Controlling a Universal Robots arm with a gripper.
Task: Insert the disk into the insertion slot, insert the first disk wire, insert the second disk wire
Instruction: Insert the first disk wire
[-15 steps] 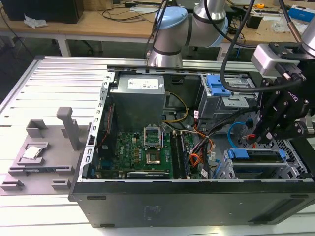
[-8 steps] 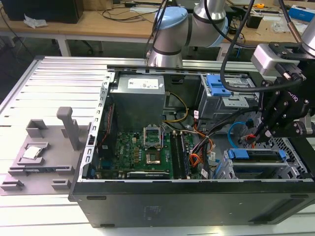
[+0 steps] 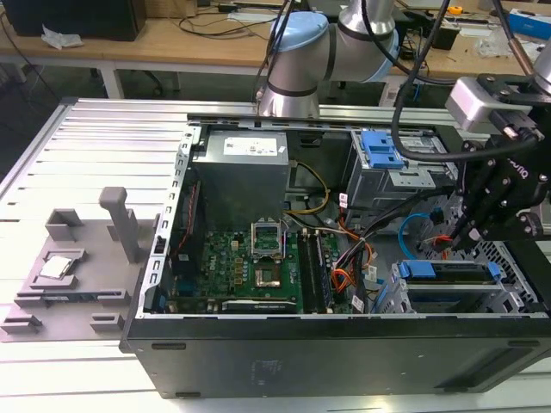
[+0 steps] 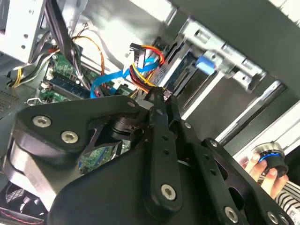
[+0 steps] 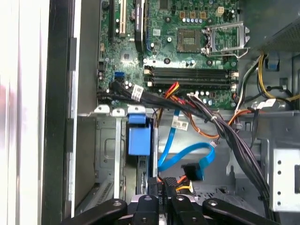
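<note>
- exterior view's far left: ribbed metal tabletop (image 3: 95, 138), carrying a grey moulded fixture (image 3: 77, 258), well apart from the work.
- centre: open computer case (image 3: 344, 361) on its side, green motherboard (image 3: 232, 267) exposed.
- right of centre, far side: grey metal box with blue latch (image 3: 383, 151); no part of this job.
- right of the motherboard: the second disk wire (image 5: 165, 158), flat and blue, curving in a loop. in the first wrist view its dark plug hangs beside the drive cage, apparently plugged into nothing.
- exterior view's right, near side: the disk (image 3: 448, 277), already seated in the insertion slot (image 3: 516, 292). the part that shows is a long strip running across the exterior view between two blue frame ends. how deep it reaches into the cage i cannot tell.
- just above and behind the disk: the pincer (image 4: 157, 96), jaws drawn narrow. they appear to pinch the small dark plug of the first disk wire (image 4: 146, 63), whose orange-red strands arch away from the tips in the second wrist view.
- relation that counts: the held plug sits near the disk's far edge but apart from it. the disk lies below the tips, toward the case's near wall. whether plug and socket line up i cannot tell.
</note>
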